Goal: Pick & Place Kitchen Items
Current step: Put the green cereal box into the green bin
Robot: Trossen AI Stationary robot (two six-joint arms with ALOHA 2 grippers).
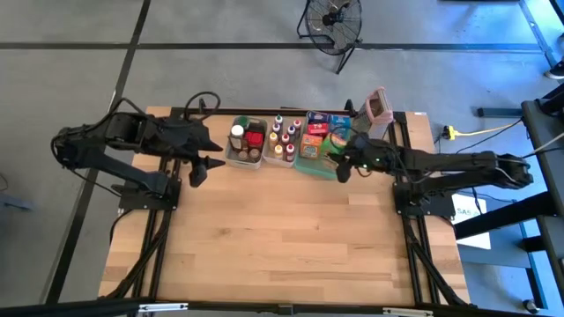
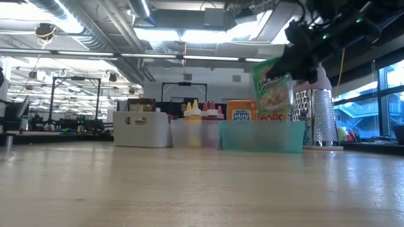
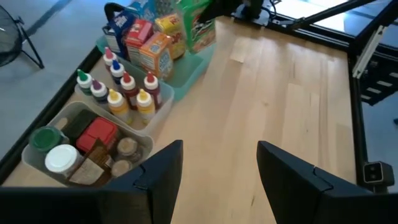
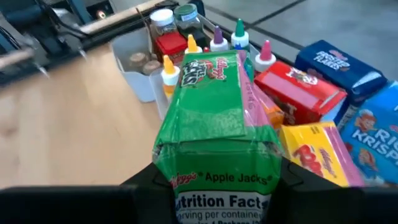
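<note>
Your right gripper (image 4: 217,186) is gripping the green Apple Jacks box (image 4: 217,118), jaws closed on its sides, and holding it in the air just above the teal tray (image 2: 262,137) at the back of the table, a little right of the middle. The other cereal boxes (image 3: 149,43) are sitting in that tray, with the spice bottles (image 3: 127,93) and jars (image 3: 93,146) in the clear tubs to its left. Your left gripper (image 3: 217,180) is waiting with its jaws standing open and holding nothing, near the jar tub (image 1: 244,154).

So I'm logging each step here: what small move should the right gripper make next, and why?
Probably lower it: the right gripper holds the green cereal box above the teal tray, where other boxes already stand. The left gripper waits open beside the tubs.
</note>
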